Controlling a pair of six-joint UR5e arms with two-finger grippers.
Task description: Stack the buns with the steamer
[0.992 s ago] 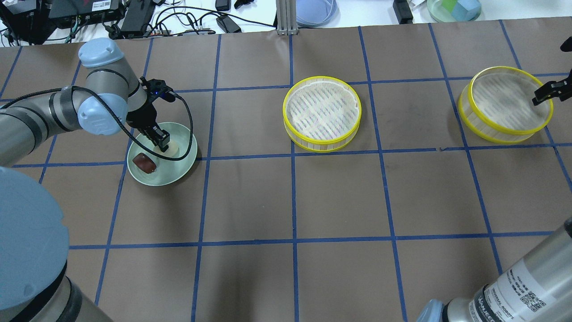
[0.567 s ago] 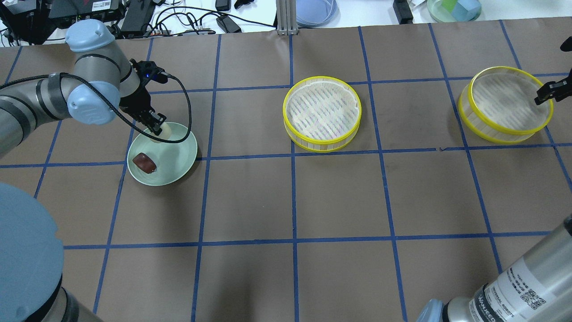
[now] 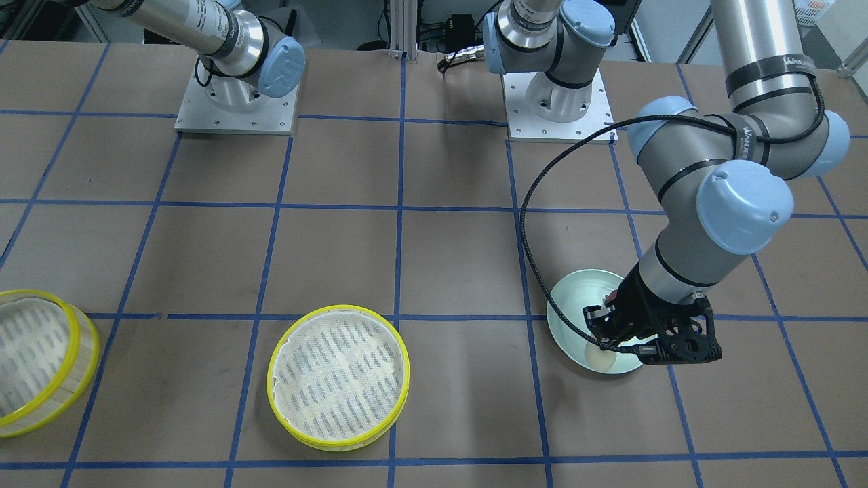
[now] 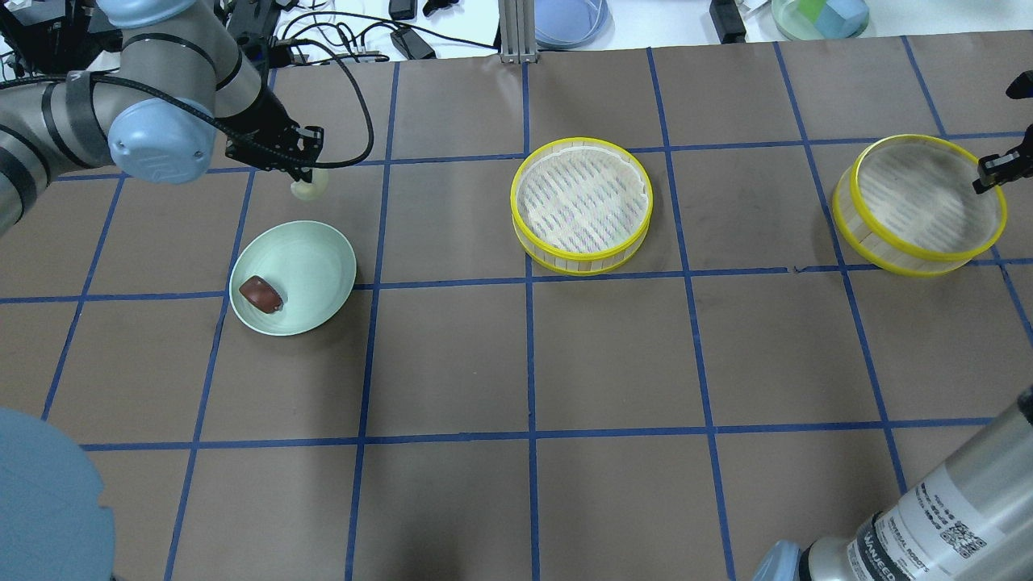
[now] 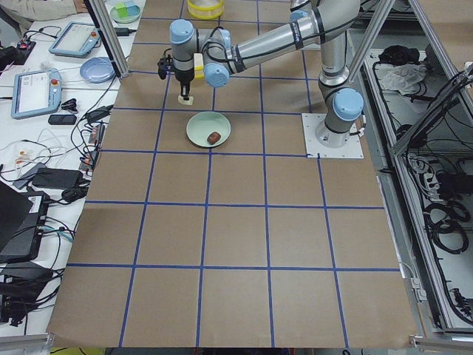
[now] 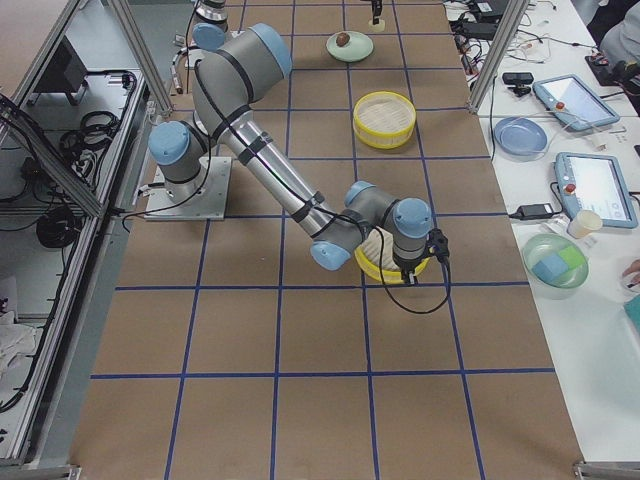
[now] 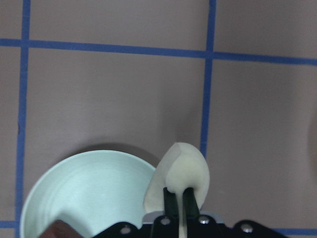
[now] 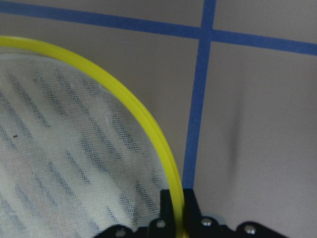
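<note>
My left gripper (image 4: 303, 171) is shut on the cream-white bun (image 4: 310, 189) and holds it in the air, past the far edge of the pale green plate (image 4: 315, 262). The wrist view shows the bun (image 7: 181, 166) pinched between the fingers above the plate rim (image 7: 89, 163). The dark brown bun (image 4: 261, 294) lies on the plate. My right gripper (image 4: 989, 172) is shut on the yellow rim (image 8: 124, 94) of the right steamer basket (image 4: 920, 202), which sits tilted. A second steamer basket (image 4: 581, 202) stands at mid-table.
Cables, tablets and a dish with blocks (image 4: 819, 16) lie on the white bench beyond the table's far edge. The left arm's cable (image 4: 355, 105) loops beside the gripper. The arm bases (image 3: 556, 108) stand at the robot's side.
My left gripper has lifted the cream-white bun off the plate and carried it away past the plate's far edge. The right gripper has shifted the right steamer slightly, closing on its rim.
</note>
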